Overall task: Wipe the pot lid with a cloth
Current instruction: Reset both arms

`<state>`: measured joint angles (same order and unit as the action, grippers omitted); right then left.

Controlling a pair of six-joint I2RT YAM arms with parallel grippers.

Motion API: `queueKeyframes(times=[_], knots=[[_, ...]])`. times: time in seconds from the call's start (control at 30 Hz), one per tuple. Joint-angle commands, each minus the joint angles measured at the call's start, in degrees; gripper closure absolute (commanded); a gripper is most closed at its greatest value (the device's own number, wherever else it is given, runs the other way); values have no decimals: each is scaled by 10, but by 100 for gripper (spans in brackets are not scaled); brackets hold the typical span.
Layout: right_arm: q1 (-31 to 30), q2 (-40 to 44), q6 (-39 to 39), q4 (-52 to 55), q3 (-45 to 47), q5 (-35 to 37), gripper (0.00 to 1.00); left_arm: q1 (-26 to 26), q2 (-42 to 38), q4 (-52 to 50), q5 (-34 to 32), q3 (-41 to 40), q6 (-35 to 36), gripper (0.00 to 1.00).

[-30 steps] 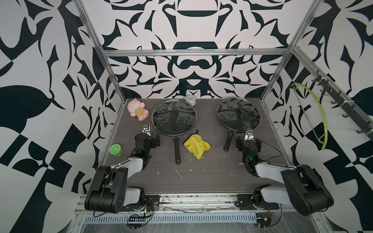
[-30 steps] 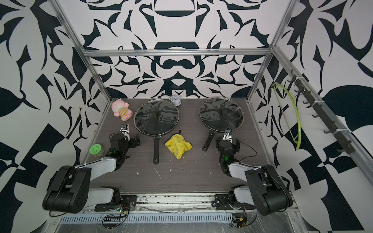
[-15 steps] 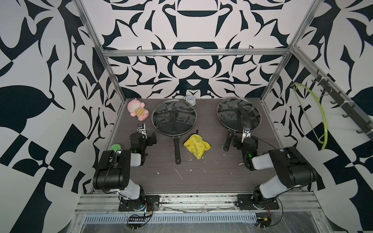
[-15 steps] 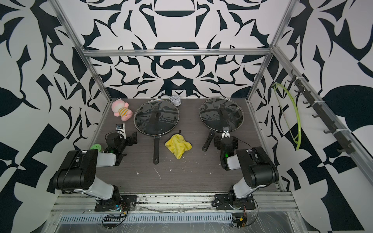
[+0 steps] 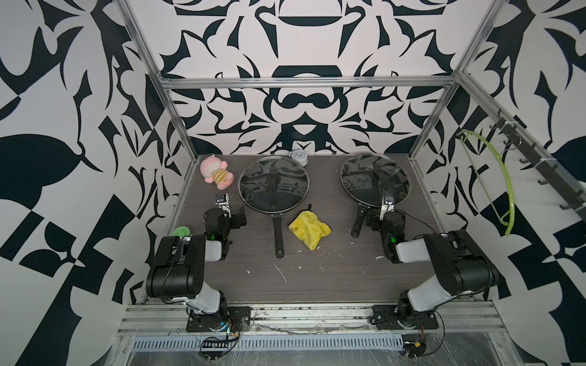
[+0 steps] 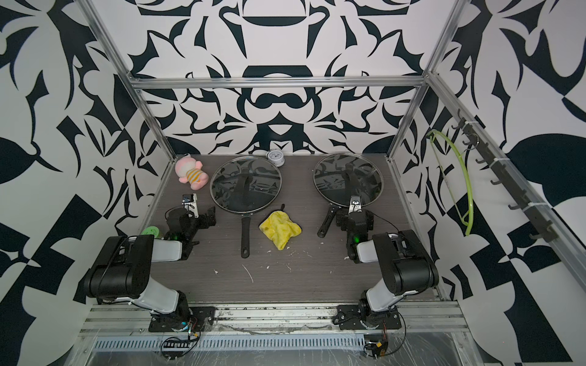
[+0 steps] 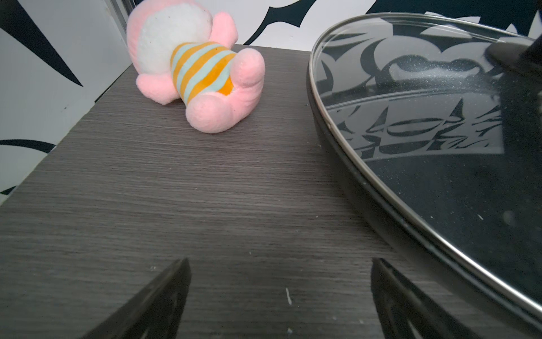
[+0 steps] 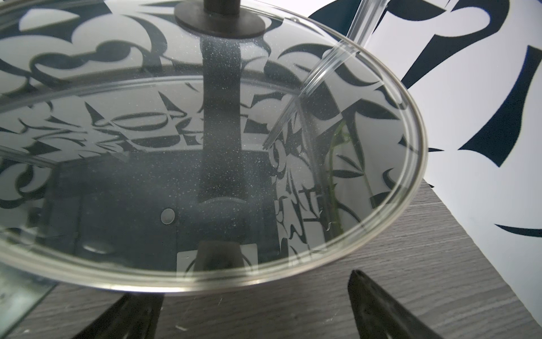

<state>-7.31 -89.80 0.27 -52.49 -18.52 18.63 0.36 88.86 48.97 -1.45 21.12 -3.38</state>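
Two round glass lids rest on black pans. One lid [image 5: 273, 185] [image 6: 245, 187] is at the back middle-left. The other lid [image 5: 375, 179] [image 6: 348, 179] is at the back right. The yellow cloth [image 5: 309, 229] [image 6: 279, 230] lies crumpled on the table between the two pan handles, untouched. My left gripper [image 5: 225, 214] [image 7: 278, 281] is open over bare table, left of the left lid's rim [image 7: 381, 187]. My right gripper [image 5: 385, 215] [image 8: 255, 293] is open just in front of the right lid's rim [image 8: 205, 281], with nothing between its fingers.
A pink plush toy [image 5: 216, 172] [image 7: 199, 73] lies at the back left. A small white clock [image 5: 298, 157] stands at the back wall, and a green disc [image 5: 181, 231] sits by the left wall. A green hanger [image 5: 494, 187] hangs on the right wall. White crumbs dot the front table.
Both arms have risen from their low folded poses, and both grippers have shifted a little toward the back. The right jaws spread slightly wider. Cloth and lids have not moved.
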Motion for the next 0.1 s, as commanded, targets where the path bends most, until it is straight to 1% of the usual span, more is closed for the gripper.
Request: queueKeyframes(times=[0.0,0.07], knots=[[2,10,7,-11,-11,-3,0,-3,-3,10,0,8,2,1],[2,12,8,-20,-5,-3,0,-2,-10,37,-15,-11,-2,1]])
